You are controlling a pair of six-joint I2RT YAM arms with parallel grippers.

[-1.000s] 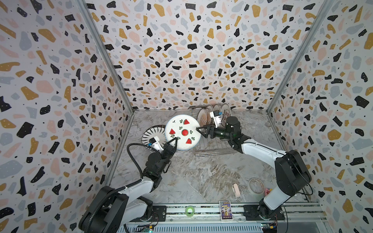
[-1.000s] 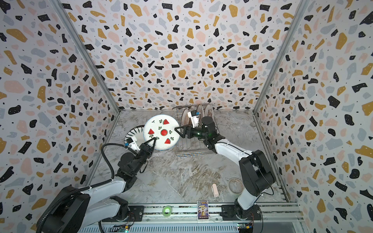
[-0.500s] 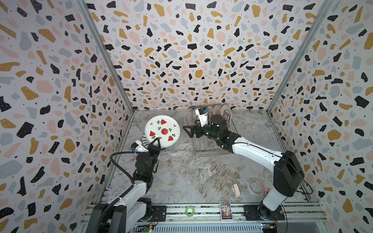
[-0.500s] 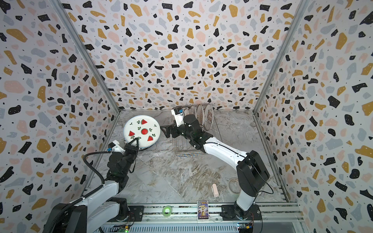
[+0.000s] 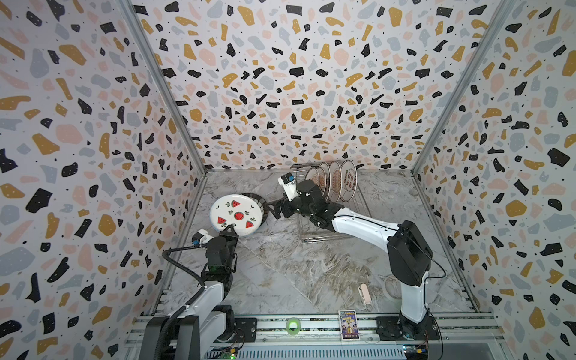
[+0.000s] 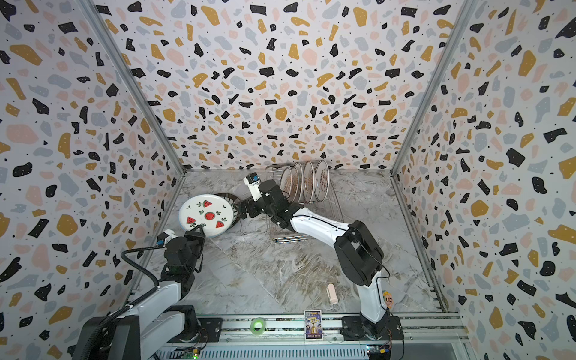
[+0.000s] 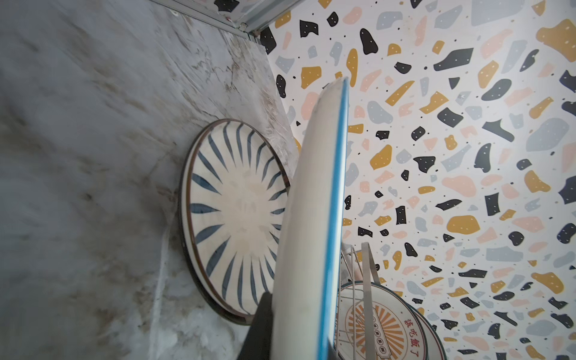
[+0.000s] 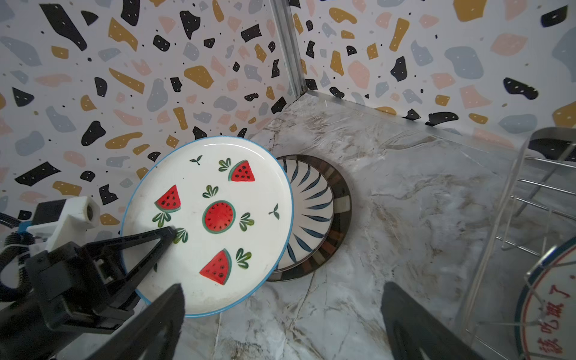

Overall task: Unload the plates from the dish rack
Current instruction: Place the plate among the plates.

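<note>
While left fingers [image 5: 230,230] clamp the watermelon plate [image 5: 237,215] tilted over the striped plate [image 7: 237,212], right fingers [image 8: 162,321] wide, near those 2 rims

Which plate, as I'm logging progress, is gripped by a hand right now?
The watermelon plate: the left hand pinches its rim. The striped plate lies flat, ungripped; the others stand in the rack.

The watermelon plate [image 8: 218,215] was white with red slices, green leaves and a blue rim. The striped plate [image 7: 232,212] showed dark blue radial strokes on cream, brown-edged. The bench [image 5: 280,265] was grey-veined marble.
</note>
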